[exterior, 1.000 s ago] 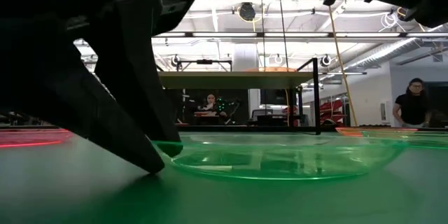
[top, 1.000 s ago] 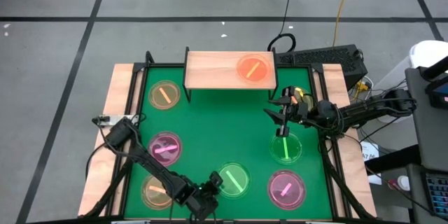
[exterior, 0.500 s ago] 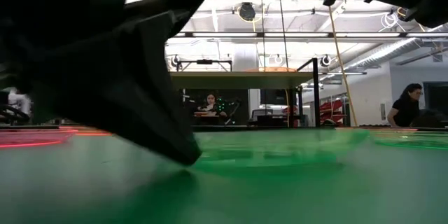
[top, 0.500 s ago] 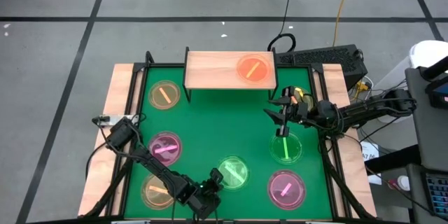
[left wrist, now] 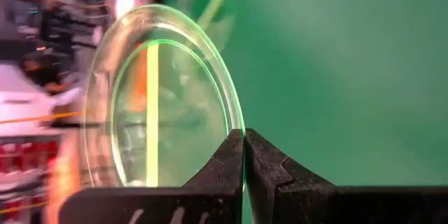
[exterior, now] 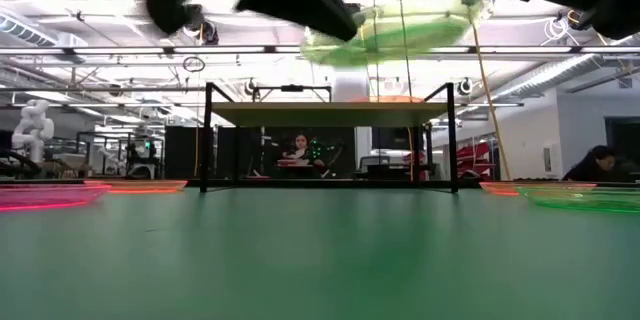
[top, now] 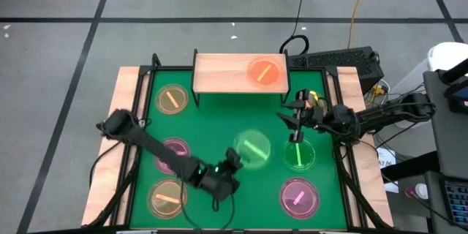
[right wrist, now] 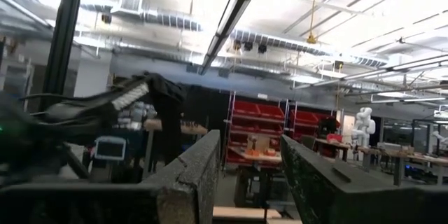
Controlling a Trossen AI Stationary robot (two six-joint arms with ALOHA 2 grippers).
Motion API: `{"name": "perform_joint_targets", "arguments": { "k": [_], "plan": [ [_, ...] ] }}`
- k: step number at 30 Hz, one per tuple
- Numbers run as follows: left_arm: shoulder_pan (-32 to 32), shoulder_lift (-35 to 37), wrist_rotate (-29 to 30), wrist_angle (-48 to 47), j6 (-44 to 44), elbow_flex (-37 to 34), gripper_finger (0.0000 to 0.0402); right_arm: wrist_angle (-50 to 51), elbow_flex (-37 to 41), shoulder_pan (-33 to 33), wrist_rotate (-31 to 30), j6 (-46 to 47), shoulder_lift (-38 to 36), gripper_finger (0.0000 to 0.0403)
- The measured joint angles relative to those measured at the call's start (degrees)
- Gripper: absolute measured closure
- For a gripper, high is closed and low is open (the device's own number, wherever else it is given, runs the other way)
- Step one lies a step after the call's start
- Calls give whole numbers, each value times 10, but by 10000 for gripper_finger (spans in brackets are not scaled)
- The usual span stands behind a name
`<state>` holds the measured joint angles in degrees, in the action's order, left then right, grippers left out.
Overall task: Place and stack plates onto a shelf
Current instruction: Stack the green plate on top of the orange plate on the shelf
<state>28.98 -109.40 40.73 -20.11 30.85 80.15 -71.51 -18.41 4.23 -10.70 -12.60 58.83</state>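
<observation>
My left gripper (top: 234, 162) is shut on a green plate (top: 252, 148) and carries it above the middle of the table; the low view shows that plate (exterior: 390, 28) high in the air. My right gripper (top: 293, 122) hangs open, touching nothing, over another green plate (top: 299, 153) lying flat at the table's right. The light-wood shelf (top: 219, 73) stands on black legs at the far edge. One orange plate (top: 265, 71) rests flat on its right half. My left gripper pinches the green plate's rim (left wrist: 240, 131) between its two fingers, one on each face, at the plate's near-left edge. The fingers reach it slanting from the table's near left. The plate is lifted clear and close to level, sticking out beyond the fingertips.
More plates lie flat on the green table: a yellowish one (top: 172, 99) far left, a pink one (top: 170, 153) at left, an orange one (top: 165, 197) near left, a pink one (top: 298, 197) near right. A wooden border (top: 124, 91) frames the table. People are in the room behind (exterior: 598, 160).
My left gripper has risen from the near edge and moved toward the far edge and the shelf. The green plate, which lay on the table near the front, has been lifted clear and carried to mid-table. My right arm has kept still.
</observation>
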Motion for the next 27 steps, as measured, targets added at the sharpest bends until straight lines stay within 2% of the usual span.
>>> {"name": "perform_joint_targets", "arguments": {
  "k": [4,8,12,19,22,27],
  "plan": [
    [-65,38,21,-16,96,0,397,6,2,0,1,-1,-20,271],
    [-151,65,-7,5,159,0,397,41,14,0,2,0,-59,271],
    [-241,66,-78,58,211,-1,397,87,32,0,2,-1,-115,271],
    [-375,62,-269,179,283,0,387,116,82,0,0,-1,-190,271],
    [-417,63,-311,220,281,0,385,116,100,-1,-8,-6,-208,271],
    [-466,63,-363,213,275,0,382,102,102,-3,-87,-52,-218,271]
  ]
}}
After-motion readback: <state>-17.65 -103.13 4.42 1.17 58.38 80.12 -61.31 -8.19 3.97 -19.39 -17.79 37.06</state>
